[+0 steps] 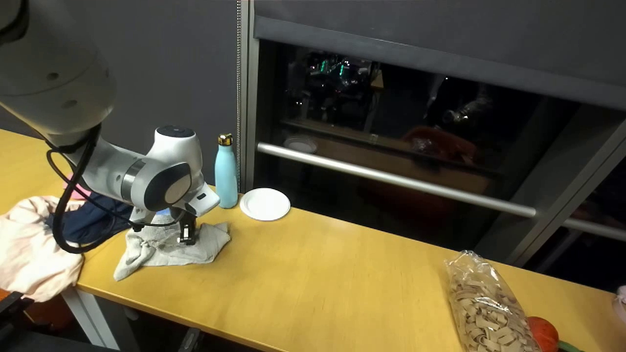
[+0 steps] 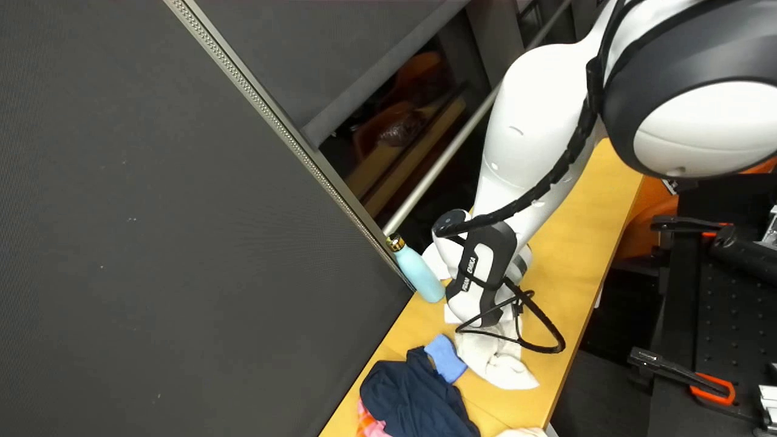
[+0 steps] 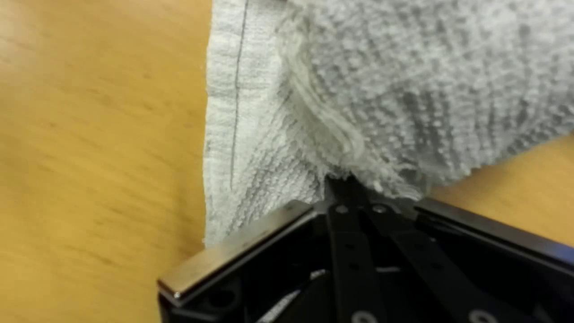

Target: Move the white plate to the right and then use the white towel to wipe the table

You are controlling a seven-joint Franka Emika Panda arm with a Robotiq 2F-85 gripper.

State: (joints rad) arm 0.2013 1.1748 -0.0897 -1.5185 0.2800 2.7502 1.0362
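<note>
Wiping seems your step in hand: the black tool (image 3: 345, 181) appears to pinch the white terry towel (image 1: 168, 252) on the yellow wooden bench (image 1: 318, 283), near the round white plate (image 1: 265, 204), so next sweep low and level.

In both exterior views I get bright light on the long yellow wooden table (image 1: 342, 283), with dim reflections in the dark window glass (image 1: 391, 142); in an exterior view the clear plastic bag of curled tan strips (image 1: 489, 313) glints white. My wrist view is soft, the table's grain smeared, with a pale sheen at upper left and, as far as I can tell, a faint shadow beside the white nubby towel (image 3: 264, 134), near the underlit black two-fingered gripper (image 3: 347, 185).
</note>
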